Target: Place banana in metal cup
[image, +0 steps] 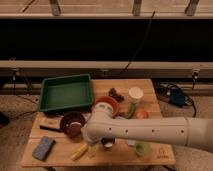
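Observation:
The banana (pixel 78 152), slim and yellow, lies on the wooden table (pixel 150 90) near its front edge, left of centre. My gripper (pixel 93 148) hangs from the white arm (pixel 145 131) just right of the banana's far end, low over the table, open and holding nothing. The metal cup (pixel 108 144), small and dark, stands right beside the gripper on its right, partly hidden under the arm.
A green tray (pixel 66 92) fills the back left. A dark red bowl (pixel 72 123) and an orange bowl (pixel 106 104) sit mid-table. A blue sponge (pixel 43 148) lies front left, a light green cup (pixel 142 148) front right, and a white cup (pixel 135 93) and green vegetable (pixel 131 111) at the back right.

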